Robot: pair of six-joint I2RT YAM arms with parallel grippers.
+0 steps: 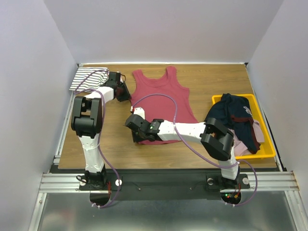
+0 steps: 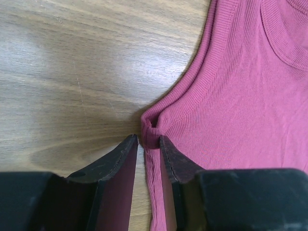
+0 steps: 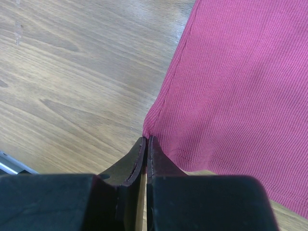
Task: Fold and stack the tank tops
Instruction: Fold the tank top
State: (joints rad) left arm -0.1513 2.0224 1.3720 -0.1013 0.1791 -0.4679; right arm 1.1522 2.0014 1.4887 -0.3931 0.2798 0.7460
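- The red tank top [image 1: 163, 98] lies flat mid-worktop [image 1: 216, 79]. The left claw [image 2: 148, 139] is closing on a bunched bit of its left edge under the armhole, and the right claw [image 3: 146, 139] is pinched together on its near-left hem corner.
- Only the top view shows the striped tank top [image 1: 89, 77], folded at its 10 o'clock.
- The red tank top's long axis runs 12 to 6, straps at 12.

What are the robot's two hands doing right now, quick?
Left gripper: jaws closing on the plain dark red cloth tank top, at its side edge.
Right gripper: jaws closed on that top's hem corner.
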